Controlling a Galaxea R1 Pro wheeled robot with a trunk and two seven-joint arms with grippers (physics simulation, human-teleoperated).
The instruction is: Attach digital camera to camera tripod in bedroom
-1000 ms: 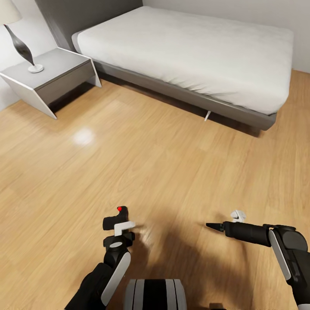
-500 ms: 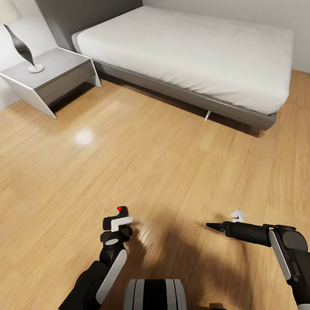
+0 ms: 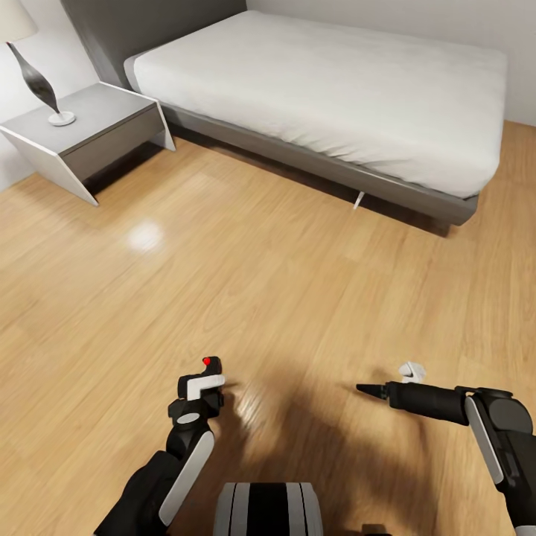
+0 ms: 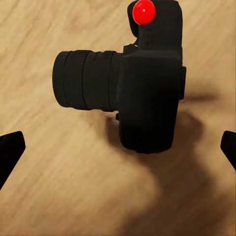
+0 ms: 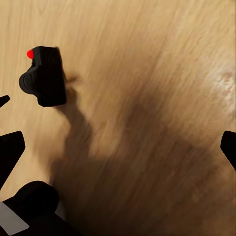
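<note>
The bedroom's light wood floor (image 3: 298,283) takes up most of the head view, with a bright glare patch on it toward the left. Across the far side stands the grey bed (image 3: 313,160) with its bare white mattress (image 3: 327,82), set at an angle. Left of the bed, against the white wall, sits a low grey nightstand (image 3: 89,134), and on its top stands a lamp (image 3: 37,74) with a twisted dark stem and a round white foot.

Nearer the robot, both dark arms reach out low over the floor. The right arm (image 3: 461,417) stretches in from the right edge, and its end effector (image 3: 372,389) points toward the middle of the floor; its fingertips sit at opposite edges of the right wrist view, so it is spread wide and holds nothing. The left end effector (image 3: 199,387) hangs just above the digital camera (image 3: 211,365), which lies on the floor. In the left wrist view the digital camera (image 4: 137,83) lies between the two dark fingertips (image 4: 10,152), which are spread far apart and clear of it. Its lens barrel juts out to one side, and a red dot (image 4: 144,11) marks one end of the body. The right wrist view shows the same camera (image 5: 44,76) further off, casting a shadow over the wood.
</note>
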